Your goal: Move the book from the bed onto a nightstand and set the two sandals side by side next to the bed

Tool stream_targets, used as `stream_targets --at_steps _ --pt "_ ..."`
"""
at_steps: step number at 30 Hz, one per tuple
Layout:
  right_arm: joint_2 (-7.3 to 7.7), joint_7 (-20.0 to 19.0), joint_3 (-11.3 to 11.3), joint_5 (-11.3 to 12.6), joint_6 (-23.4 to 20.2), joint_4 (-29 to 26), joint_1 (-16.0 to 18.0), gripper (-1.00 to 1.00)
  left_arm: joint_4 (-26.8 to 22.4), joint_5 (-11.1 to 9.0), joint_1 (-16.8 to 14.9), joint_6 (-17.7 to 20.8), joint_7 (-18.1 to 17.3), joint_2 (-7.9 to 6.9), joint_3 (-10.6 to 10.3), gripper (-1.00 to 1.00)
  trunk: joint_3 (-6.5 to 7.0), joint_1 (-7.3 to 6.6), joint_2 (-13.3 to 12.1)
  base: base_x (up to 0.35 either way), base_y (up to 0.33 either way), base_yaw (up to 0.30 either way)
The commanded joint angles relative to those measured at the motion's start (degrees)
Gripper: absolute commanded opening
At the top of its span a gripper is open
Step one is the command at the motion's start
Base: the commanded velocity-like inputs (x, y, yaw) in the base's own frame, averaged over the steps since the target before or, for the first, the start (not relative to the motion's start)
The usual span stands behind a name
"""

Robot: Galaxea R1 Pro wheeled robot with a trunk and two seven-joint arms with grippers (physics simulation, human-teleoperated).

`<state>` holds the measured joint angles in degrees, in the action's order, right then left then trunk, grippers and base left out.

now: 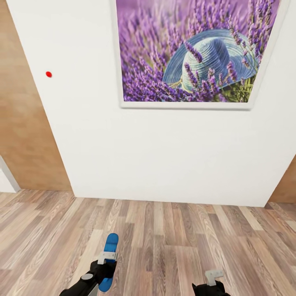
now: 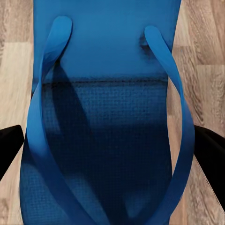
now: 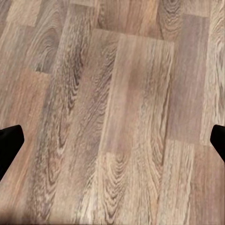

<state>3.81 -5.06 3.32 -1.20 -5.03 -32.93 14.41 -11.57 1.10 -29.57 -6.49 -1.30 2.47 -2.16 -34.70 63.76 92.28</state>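
Down at the bottom of the head view, the left hand (image 1: 106, 263) is pinching one blue sandal (image 1: 109, 260), held above the wood floor (image 1: 172, 242). The left wrist view is basically all sandal sole and straps (image 2: 108, 117). The right hand (image 1: 213, 278) carries nothing, and its dark fingertips sit far apart at the edges of its wrist view, so it looks spread. Straight ahead is a white wall (image 1: 123, 156) with a lavender-and-hat picture (image 1: 193, 49). My guess: carry step, mid-transit. Next it needs to turn and find the bed, since bed, book, nightstands and the other sandal are all out of frame.
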Motion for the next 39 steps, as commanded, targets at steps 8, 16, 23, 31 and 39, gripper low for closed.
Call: stream_targets --at_steps 8,16,23,31,39 --pt "0.06 -0.04 0.20 -0.12 -0.33 -0.12 0.01 1.00 0.05 0.13 -0.05 -0.27 0.07 -0.01 -0.21 -1.00 -0.10 0.02 0.02 0.255 -0.183 0.029" --pt "0.06 -0.04 0.20 -0.12 -0.33 -0.12 0.01 1.00 0.05 0.13 -0.05 -0.27 0.07 -0.01 -0.21 -1.00 -0.10 0.02 0.02 0.244 -0.161 0.003" --pt "0.06 -0.04 0.20 -0.12 -0.33 -0.12 0.01 1.00 0.05 0.07 -0.05 -0.33 0.07 -0.02 -0.21 -1.00 -0.10 0.02 0.02 0.100 -0.034 0.000" --pt "0.12 -0.04 0.13 -0.06 -0.31 -0.07 0.01 1.00 0.07 0.08 -0.05 -0.18 0.13 -0.03 -0.15 -1.00 -0.10 0.02 0.02 0.012 -0.004 0.000" --pt "0.15 -0.04 0.12 -0.13 -0.33 -0.06 0.01 1.00 1.87 0.11 -0.05 2.94 1.47 0.03 -0.07 -1.00 -0.10 0.02 0.02 0.001 0.000 0.000"
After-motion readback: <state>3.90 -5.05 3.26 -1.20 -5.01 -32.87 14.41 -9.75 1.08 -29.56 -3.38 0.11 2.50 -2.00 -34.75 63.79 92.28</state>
